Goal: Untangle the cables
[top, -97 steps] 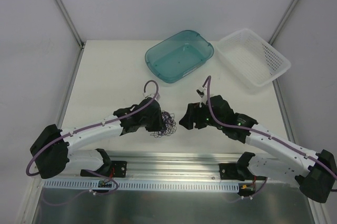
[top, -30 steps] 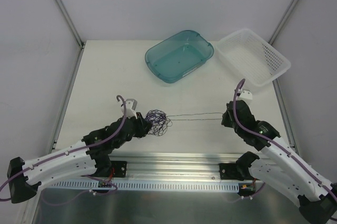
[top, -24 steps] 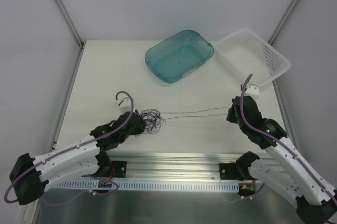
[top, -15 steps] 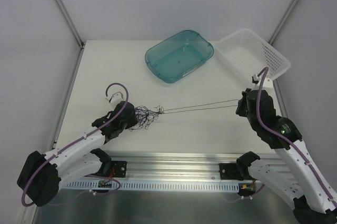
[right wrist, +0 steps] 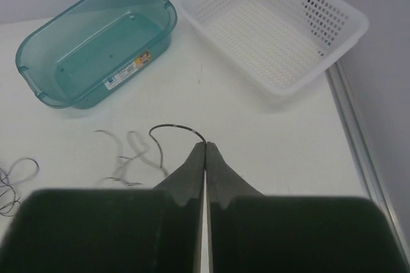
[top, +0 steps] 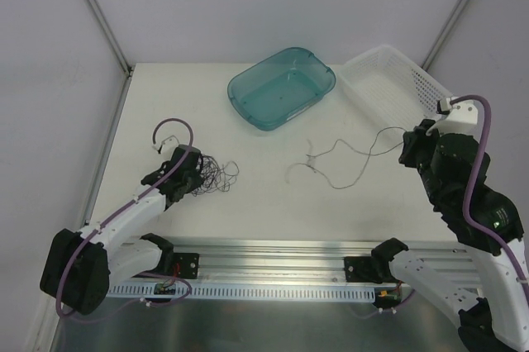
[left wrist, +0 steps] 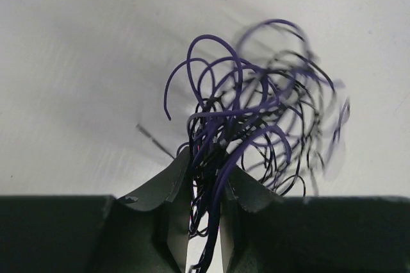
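Observation:
A bunch of curly purple and black cables (top: pixel 213 176) lies at the left of the table. My left gripper (top: pixel 195 178) is shut on it, and in the left wrist view the strands (left wrist: pixel 256 109) fan out above the jaws of the left gripper (left wrist: pixel 205 161). One thin dark cable (top: pixel 309 159) now runs apart from the bunch, slack across the middle of the table. Its right end is pinched in my right gripper (top: pixel 405 149), raised near the right edge. In the right wrist view that cable (right wrist: pixel 173 127) curls away from the shut tips of the right gripper (right wrist: pixel 205 144).
A teal plastic bin (top: pixel 282 88) stands at the back centre, with nothing in it, and it also shows in the right wrist view as the teal bin (right wrist: pixel 96 42). A white perforated basket (top: pixel 397 88) sits at the back right, just beyond the right arm, and the white basket (right wrist: pixel 275 29) appears there too.
The single cable, stretched taut between the grippers before, has come free of the bunch and hangs slack. My right arm moved up and right toward the basket, and my left arm pulled the bunch left.

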Robot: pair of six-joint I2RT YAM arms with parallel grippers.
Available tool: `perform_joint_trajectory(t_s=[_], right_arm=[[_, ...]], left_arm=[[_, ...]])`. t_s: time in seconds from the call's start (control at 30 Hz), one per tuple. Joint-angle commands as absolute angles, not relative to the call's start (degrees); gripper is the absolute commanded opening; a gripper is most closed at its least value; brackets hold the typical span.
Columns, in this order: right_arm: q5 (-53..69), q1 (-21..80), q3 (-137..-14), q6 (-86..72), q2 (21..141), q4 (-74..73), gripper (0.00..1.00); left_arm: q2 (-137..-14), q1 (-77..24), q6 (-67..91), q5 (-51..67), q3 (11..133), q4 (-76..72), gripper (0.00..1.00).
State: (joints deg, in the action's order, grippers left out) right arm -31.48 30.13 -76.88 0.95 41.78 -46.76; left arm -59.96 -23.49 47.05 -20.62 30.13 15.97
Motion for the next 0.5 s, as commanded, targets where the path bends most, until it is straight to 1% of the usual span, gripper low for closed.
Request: perform_joint_trajectory(t_s=[0.0, 0.13, 0.23, 0.27, 0.37, 0.47], right_arm=[[-36.03, 29.79, -77.61, 4.31, 42.10, -48.25, 0.01], [-36.13, 29.62, -73.75, 2.55, 39.73, -48.78, 0.01], [-31.74, 29.62, -69.97, 0.53, 38.50, -48.43, 0.01], [-28.77, 29.62, -68.31, 0.18, 38.50, -48.34, 0.01], [-22.96, 29.62, -65.49, -1.23, 39.46, -47.29, 0.01], [-17.26, 29.71, -65.56, -1.32, 41.04, -46.15, 0.01]], left_arm=[[-57.93, -22.07, 45.88, -22.59, 30.33, 18.01, 0.18], [-56.43, -17.77, 47.37, -23.73, 28.13, 20.91, 0.18], [-55.72, -14.77, 46.32, -21.71, 28.73, 21.27, 0.20], [-55.64, -14.77, 45.36, -21.27, 29.09, 21.27, 0.23], [-56.60, -14.68, 42.12, -16.71, 31.98, 21.18, 0.29], [-56.60, -14.77, 38.69, -10.47, 34.36, 21.27, 0.38]])
